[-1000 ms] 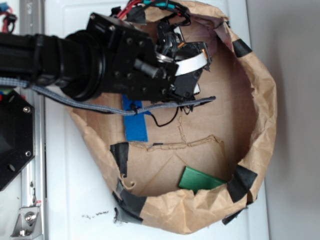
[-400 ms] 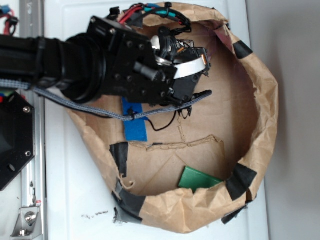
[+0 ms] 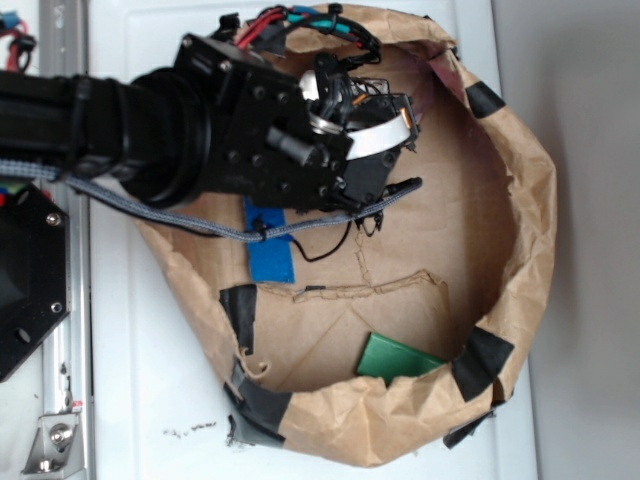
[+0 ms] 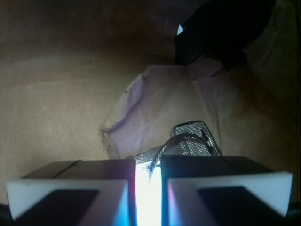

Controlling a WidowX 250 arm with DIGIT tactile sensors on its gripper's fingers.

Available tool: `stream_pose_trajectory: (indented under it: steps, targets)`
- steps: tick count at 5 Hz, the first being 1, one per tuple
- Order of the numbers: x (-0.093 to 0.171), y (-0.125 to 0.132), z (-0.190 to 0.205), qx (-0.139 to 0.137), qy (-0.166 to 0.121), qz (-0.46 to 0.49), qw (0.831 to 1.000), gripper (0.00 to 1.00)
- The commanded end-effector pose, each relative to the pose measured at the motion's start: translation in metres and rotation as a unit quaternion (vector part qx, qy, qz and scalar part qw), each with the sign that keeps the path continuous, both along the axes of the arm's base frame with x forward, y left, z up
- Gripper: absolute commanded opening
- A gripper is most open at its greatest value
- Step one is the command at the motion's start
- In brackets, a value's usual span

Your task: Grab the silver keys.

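In the wrist view the silver keys (image 4: 192, 141) lie on a pale purple paper patch (image 4: 150, 108) inside the brown paper bag. One square, dotted key head shows just beyond my fingertips, and a shiny part of the bunch runs into the narrow bright gap between them. My gripper (image 4: 148, 165) is shut on that part, with a frayed thread hanging at the gap. In the exterior view the gripper (image 3: 390, 190) sits in the bag's upper part, and the keys are hidden under it.
The paper bag's rolled rim (image 3: 525, 250) with black tape patches rings the work area. A blue piece (image 3: 270, 255) and a green card (image 3: 398, 357) lie on the bag floor. A grey braided cable (image 3: 190, 218) hangs off the arm. A black shape (image 4: 221, 28) sits beyond the keys.
Over the last second the gripper stayed almost in place and its cable moved only slightly. Since 0.4 s ago almost nothing has moved.
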State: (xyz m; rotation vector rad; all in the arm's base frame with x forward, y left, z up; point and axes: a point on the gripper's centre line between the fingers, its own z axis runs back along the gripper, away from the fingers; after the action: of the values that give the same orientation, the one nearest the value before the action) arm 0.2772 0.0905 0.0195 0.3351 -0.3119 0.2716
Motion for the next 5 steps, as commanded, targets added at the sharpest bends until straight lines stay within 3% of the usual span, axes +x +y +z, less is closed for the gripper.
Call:
stream_pose_trajectory:
  steps: [1,2,3,4,5]
  targets:
    - [0.003,0.006,0.011,0.005,0.004,0.010,1.000,0.00]
    - [-0.005,0.003,0.028,-0.017,0.019,0.006,1.000,0.00]
    - [-0.026,-0.005,0.069,-0.087,0.054,-0.037,0.994,0.00]
    - [-0.037,-0.006,0.100,-0.143,0.062,-0.067,0.986,0.00]
    - [-0.038,-0.008,0.111,-0.161,0.063,-0.072,0.982,0.00]
